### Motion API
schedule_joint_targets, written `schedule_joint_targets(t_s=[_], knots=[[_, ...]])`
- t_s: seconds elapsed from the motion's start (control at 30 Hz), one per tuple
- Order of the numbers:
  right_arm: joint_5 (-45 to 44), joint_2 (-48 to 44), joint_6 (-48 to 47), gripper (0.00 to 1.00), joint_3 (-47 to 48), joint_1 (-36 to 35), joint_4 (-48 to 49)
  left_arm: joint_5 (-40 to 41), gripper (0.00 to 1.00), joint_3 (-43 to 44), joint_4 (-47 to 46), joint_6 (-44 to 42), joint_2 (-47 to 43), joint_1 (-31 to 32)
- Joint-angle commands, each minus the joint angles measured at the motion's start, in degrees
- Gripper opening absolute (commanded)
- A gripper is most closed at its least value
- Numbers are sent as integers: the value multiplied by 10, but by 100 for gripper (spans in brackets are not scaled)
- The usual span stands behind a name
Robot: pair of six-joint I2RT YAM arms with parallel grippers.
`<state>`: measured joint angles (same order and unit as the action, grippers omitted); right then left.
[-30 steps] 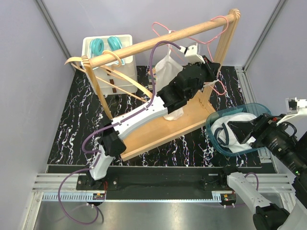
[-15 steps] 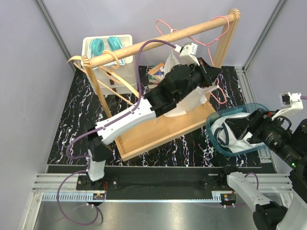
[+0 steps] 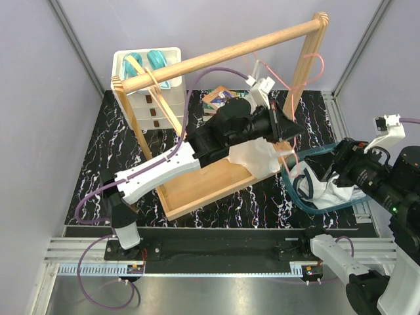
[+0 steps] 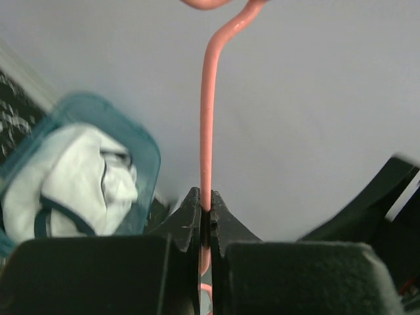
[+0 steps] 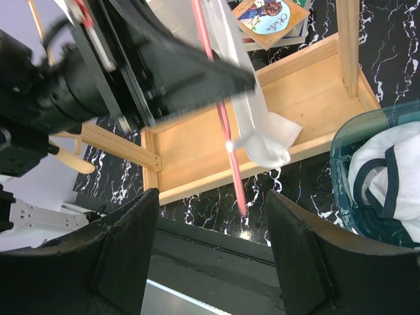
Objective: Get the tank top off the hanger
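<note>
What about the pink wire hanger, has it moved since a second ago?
Yes. The pink wire hanger, pinched in the left tool, has come off the wooden rail and moved sideways.

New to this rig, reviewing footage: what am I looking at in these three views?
Two robot arms, each ending in a two-finger gripper, work at a black marbled table. The top view looks down from behind the arms. The other two come from a camera on each wrist. On the table are a wooden rack, a white drawer unit, a book and a teal basket of white clothes. The left gripper is shut on a pink hanger, with the white tank top hanging from it. The right gripper is open and empty, near the basket.
</note>
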<state>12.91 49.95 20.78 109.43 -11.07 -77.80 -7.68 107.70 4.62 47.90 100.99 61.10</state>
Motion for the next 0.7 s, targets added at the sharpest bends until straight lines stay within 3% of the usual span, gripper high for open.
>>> schedule_joint_targets(t_s=[0.0, 0.37, 0.5, 0.67], knots=[[-7, 20, -9, 73, 11, 2, 32, -114, 0, -33, 41, -6, -54, 0], [-106, -1, 15, 69, -31, 2, 9, -307, 0, -108, 58, -12, -140, -8], [-103, -13, 20, 69, -58, 2, 27, -383, 0, -101, 55, 15, -144, -9], [-35, -21, 39, 65, -123, 2, 101, -443, 0, -101, 52, 39, -164, -11]])
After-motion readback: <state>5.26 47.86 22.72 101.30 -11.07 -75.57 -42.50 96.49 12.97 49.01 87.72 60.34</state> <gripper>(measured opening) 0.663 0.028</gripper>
